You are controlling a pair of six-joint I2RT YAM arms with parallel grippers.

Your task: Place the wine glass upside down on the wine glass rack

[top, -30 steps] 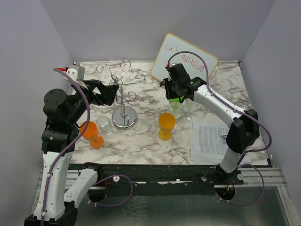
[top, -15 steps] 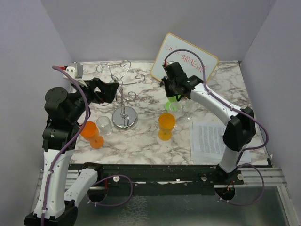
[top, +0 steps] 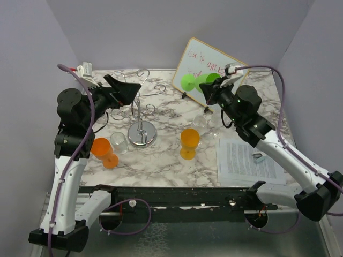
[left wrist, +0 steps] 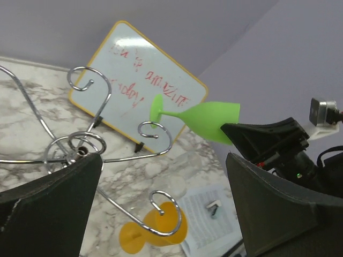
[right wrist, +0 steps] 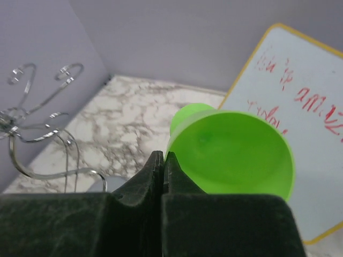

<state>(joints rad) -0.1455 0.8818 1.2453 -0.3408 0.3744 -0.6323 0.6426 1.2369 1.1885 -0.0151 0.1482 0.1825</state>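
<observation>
A green wine glass (top: 194, 82) hangs in the air in front of the whiteboard, tipped on its side with its foot pointing left. My right gripper (top: 210, 91) is shut on the rim of its bowl (right wrist: 236, 155); the fingers (right wrist: 155, 176) meet at the bowl's open end. The glass also shows in the left wrist view (left wrist: 206, 119). The wine glass rack (top: 140, 115), thin silver wire with curled arms and a round chrome base, stands left of centre. My left gripper (top: 127, 92) hovers open at the rack's top, with the wire hooks (left wrist: 86, 147) just ahead of it and nothing between its fingers.
An orange glass (top: 189, 142) stands upright mid-table and another orange one (top: 103, 151) sits left of the rack. Two clear glasses (top: 119, 142) (top: 201, 122) are nearby. A whiteboard (top: 214, 67) leans at the back. A printed sheet (top: 244, 160) with a small clip lies right.
My right gripper closed on the green glass, lifted it off the table and swung it up onto its side. The left gripper turned a little near the rack's top, still open.
</observation>
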